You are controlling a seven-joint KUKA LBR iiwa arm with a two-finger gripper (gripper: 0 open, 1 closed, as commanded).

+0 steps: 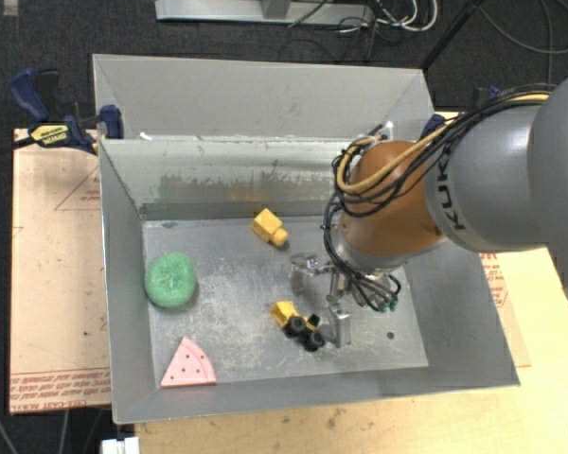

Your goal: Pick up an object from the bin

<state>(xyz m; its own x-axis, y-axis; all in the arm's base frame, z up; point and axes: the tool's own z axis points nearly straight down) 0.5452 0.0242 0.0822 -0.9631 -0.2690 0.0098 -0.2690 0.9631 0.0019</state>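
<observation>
Four loose things in bin point(237, 296): one green disc point(171, 280), one pink wedge point(188, 365), one yellow block point(269, 227), one yellow-and-black toy point(297, 323) just beside one gripper point(325, 297), fingers apart, clasping nothing.

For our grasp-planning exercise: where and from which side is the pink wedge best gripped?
Probably from straight above, since the pink wedge lies flat. Close across its two straight sides toward the pointed top, where it is narrowest.
</observation>
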